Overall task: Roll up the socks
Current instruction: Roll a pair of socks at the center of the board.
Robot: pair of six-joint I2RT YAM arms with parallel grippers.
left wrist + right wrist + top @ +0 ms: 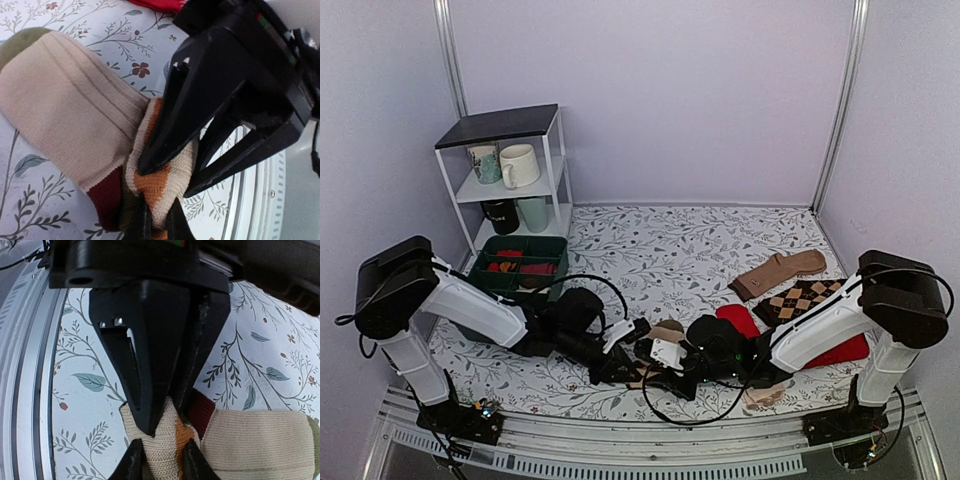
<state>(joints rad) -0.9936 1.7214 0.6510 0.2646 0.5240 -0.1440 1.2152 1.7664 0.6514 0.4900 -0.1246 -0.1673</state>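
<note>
A beige ribbed sock point(65, 115) with an olive toe, a dark red band and an orange patch lies on the floral table; its cuff end is bunched up. My left gripper point(157, 225) is shut on that bunched end point(165, 185). My right gripper point(162, 462) is closing on the same bunch from the opposite side, its fingers point(165, 135) almost touching the left ones. In the top view both grippers point(630, 362) point(665, 368) meet at the near middle of the table, over the sock point(665, 332).
A beige sock, a red sock point(740, 320), an argyle sock point(800, 300) and a brown sock point(780, 272) lie to the right. A green bin point(520, 262) and a white shelf with mugs point(510, 160) stand at the back left. The table's metal rail point(25, 390) is close.
</note>
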